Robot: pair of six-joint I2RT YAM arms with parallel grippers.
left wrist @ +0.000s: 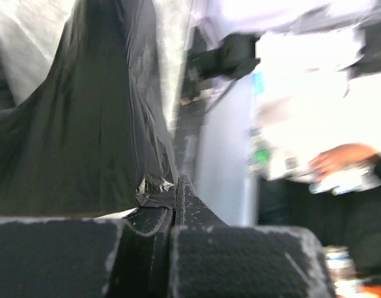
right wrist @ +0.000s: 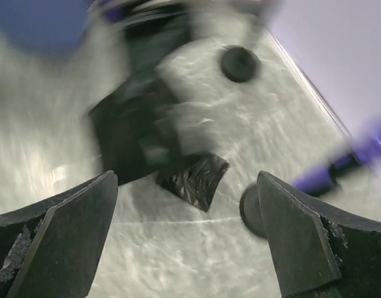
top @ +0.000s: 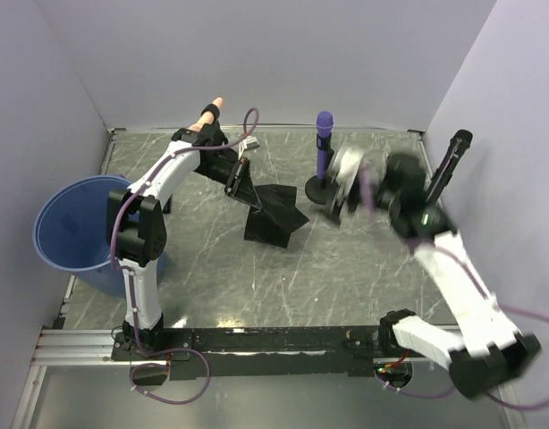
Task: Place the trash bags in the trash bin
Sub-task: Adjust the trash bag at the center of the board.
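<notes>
A black trash bag (top: 276, 217) lies crumpled mid-table, one end lifted. My left gripper (top: 245, 188) is shut on that lifted end. In the left wrist view the fingers (left wrist: 197, 254) press together on a fold of the bag (left wrist: 85, 124), which hangs away from them. The blue trash bin (top: 69, 234) stands at the table's left edge, beside the left arm. My right gripper (top: 344, 192), blurred, hovers right of the bag. It stands open (right wrist: 185, 186) with nothing between the fingers, above a corner of the bag (right wrist: 193, 180).
A purple microphone-shaped object (top: 324, 134) stands upright on a round black base (top: 321, 189) just behind my right gripper. A black stick (top: 449, 161) leans at the far right wall. A peach-coloured stick (top: 212, 109) shows at the back edge. White walls enclose the table.
</notes>
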